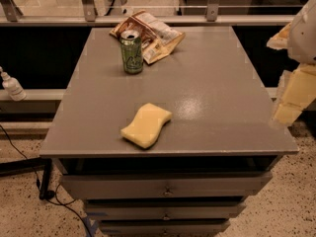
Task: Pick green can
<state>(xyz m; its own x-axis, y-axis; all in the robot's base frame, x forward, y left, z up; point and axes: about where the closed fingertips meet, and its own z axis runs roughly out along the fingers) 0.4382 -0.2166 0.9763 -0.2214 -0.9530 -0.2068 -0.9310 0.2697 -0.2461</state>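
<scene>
The green can [132, 52] stands upright on the back left part of the grey cabinet top [207, 83]. It has a silver top with a pull-tab and a dark logo on its side. My gripper [289, 102] hangs at the right edge of the view, beside the cabinet's right edge. It is far to the right of the can and nearer to me, and it touches nothing.
A brown-and-white crinkled snack bag [153, 33] lies just behind and to the right of the can, close to it. A yellow sponge [146, 125] lies near the front edge. Drawers [165, 186] sit below the top. A white bottle [12, 85] stands on a ledge at the left.
</scene>
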